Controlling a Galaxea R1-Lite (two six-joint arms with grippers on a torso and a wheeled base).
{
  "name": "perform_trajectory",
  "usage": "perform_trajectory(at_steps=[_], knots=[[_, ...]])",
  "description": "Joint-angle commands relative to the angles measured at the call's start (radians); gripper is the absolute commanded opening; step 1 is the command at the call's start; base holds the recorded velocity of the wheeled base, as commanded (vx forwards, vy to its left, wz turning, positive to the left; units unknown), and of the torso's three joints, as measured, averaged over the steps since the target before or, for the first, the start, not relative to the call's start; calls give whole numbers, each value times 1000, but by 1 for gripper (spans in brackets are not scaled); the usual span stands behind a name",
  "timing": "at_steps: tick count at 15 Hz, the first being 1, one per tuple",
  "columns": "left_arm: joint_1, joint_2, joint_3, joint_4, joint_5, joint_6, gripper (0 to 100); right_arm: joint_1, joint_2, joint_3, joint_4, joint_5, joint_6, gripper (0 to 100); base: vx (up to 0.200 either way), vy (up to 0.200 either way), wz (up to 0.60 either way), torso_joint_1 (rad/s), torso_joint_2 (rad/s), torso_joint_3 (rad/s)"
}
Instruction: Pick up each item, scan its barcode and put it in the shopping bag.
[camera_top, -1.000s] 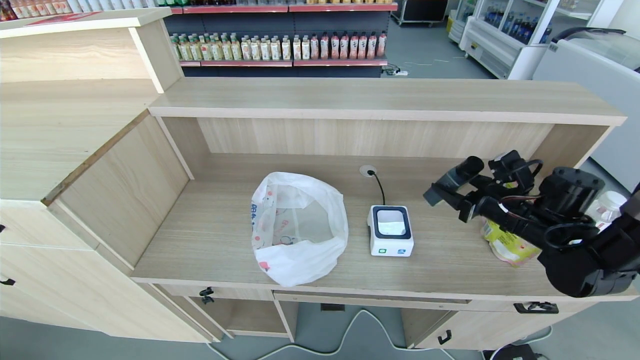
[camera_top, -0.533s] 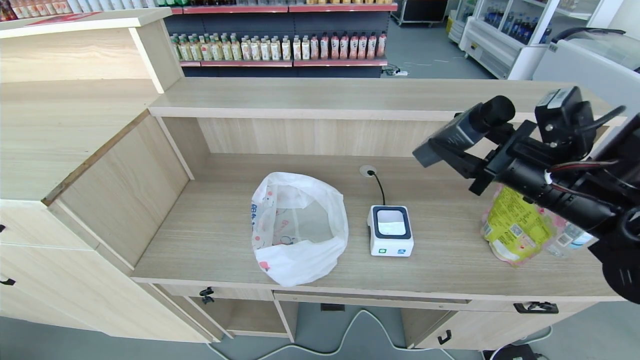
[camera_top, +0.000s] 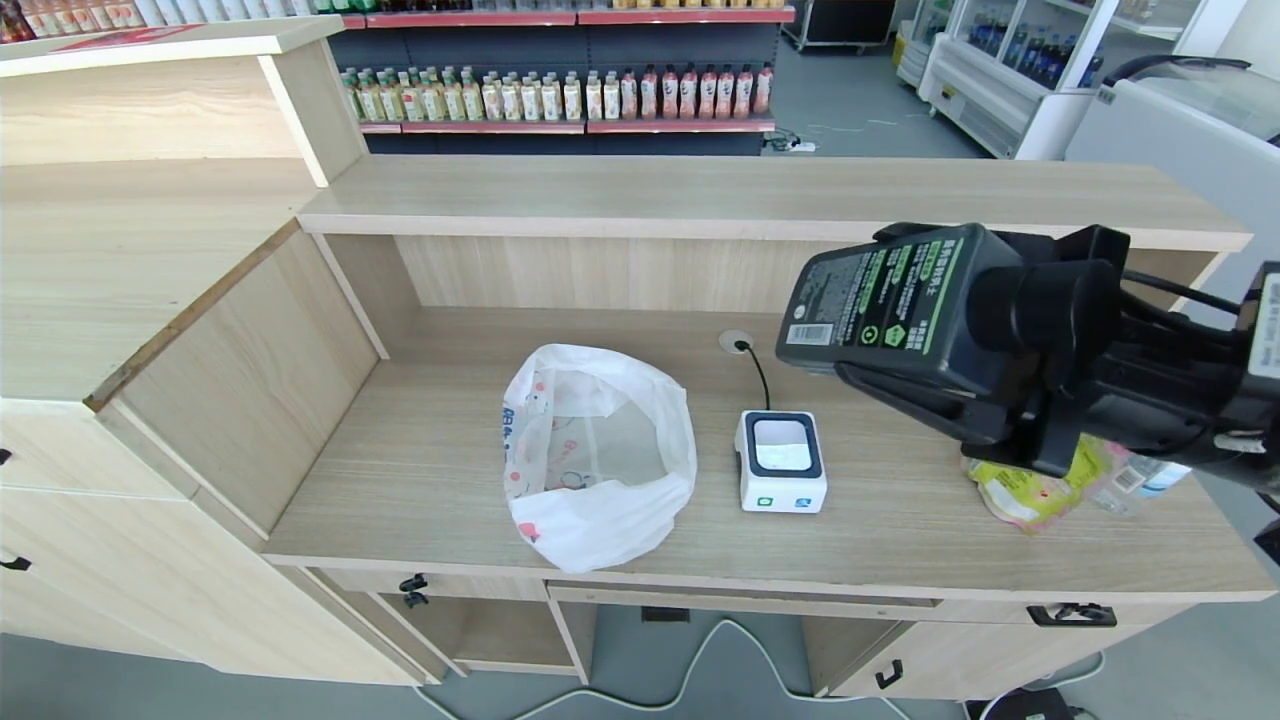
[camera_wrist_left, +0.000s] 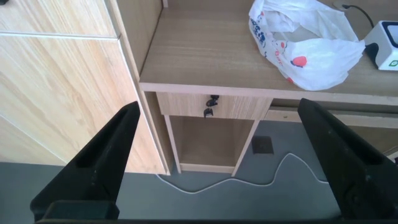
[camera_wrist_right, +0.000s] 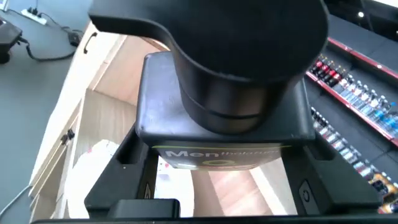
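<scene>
Across the right of the frame, above your counter (camera_top: 900, 540), your right arm is stretched nearly level. Its end effector (camera_top: 875, 320) is clamped on one black bottle (camera_top: 960, 290), lifted clear with its barcode label facing up. Your left end effector (camera_wrist_left: 217, 165) is held high before the counter's front, fingers spread wide. At centre sits one open white shopping bag (camera_top: 595, 455), with one scanner (camera_top: 783, 460) just right of it. One yellow-green pouch (camera_top: 1030, 495) and one clear bottle (camera_top: 1135, 478) lie lower right.
</scene>
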Motion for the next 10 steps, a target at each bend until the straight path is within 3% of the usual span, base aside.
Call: perform_trajectory(at_steps=[1, 6, 10], knots=[[0, 0, 0, 0, 0, 0, 100, 34, -1, -17, -2, 9, -3, 0, 0, 0, 0, 0, 0, 0], [0, 0, 0, 0, 0, 0, 100, 204, 53, -111, 4, 11, -74, 0, 0, 0, 0, 0, 0, 0], [0, 0, 0, 0, 0, 0, 100, 274, 104, -171, 11, 11, -100, 0, 0, 0, 0, 0, 0, 0]])
